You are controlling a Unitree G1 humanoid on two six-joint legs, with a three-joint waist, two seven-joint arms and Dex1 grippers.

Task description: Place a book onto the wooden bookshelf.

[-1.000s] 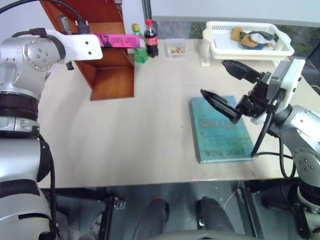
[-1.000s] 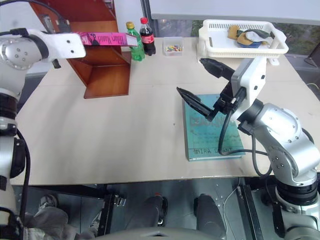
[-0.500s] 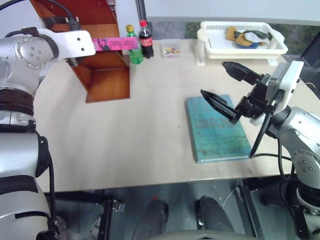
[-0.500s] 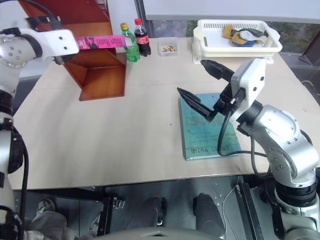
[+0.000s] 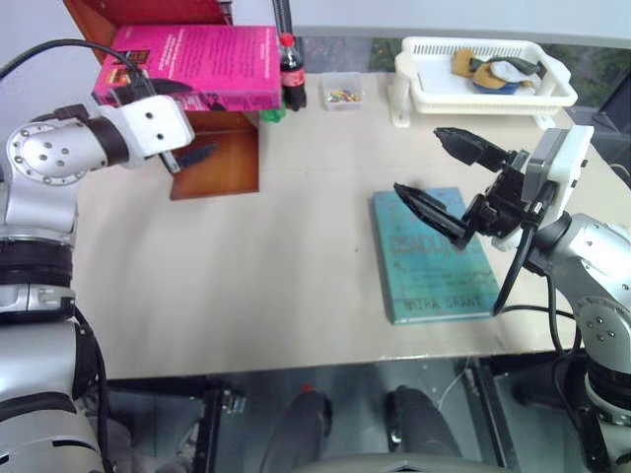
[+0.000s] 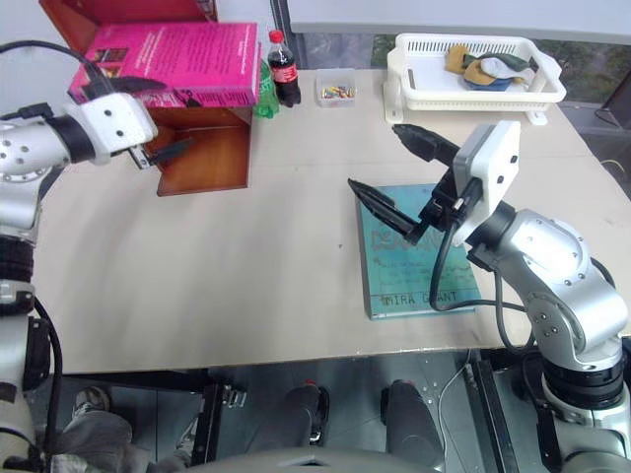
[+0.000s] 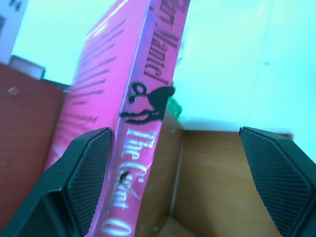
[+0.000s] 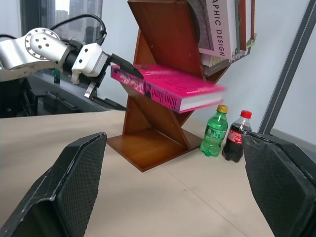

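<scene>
Upper left of the head view: a bright pink book [image 5: 192, 64], lying roughly flat with its cover up, perched high against a reddish-brown wooden bookshelf [image 5: 222, 163]. Long axis running left to right across the frame, spine turned toward the near edge, lettering and a black animal figure legible along it. Hard to say whether fully settled on the shelf board or only leaning on a slanted panel; far end smeared in the right wrist view. Just below and in front of the book, the left gripper [image 7: 175, 136], fingers spread wide and clamped on nothing. From that wrist's camera, the spine close against one finger [image 7: 86, 163], the other well clear over bare wood. Judged nearer by far: the left arm, with the book lying up and slightly ahead of its fingertips, so any nudge or re-grip likely to come along the spine's side. Centre right of the head view: the right gripper [image 5: 419, 160], also spread open and empty, hovering above a teal book [image 5: 434, 276] flat on the pale table [image 5: 246, 286], well apart from the shelf. To the right of the shelf, a cola bottle [image 5: 293, 74] and a green bottle [image 8: 213, 132]; upper right, a white basket [image 5: 493, 94].
</scene>
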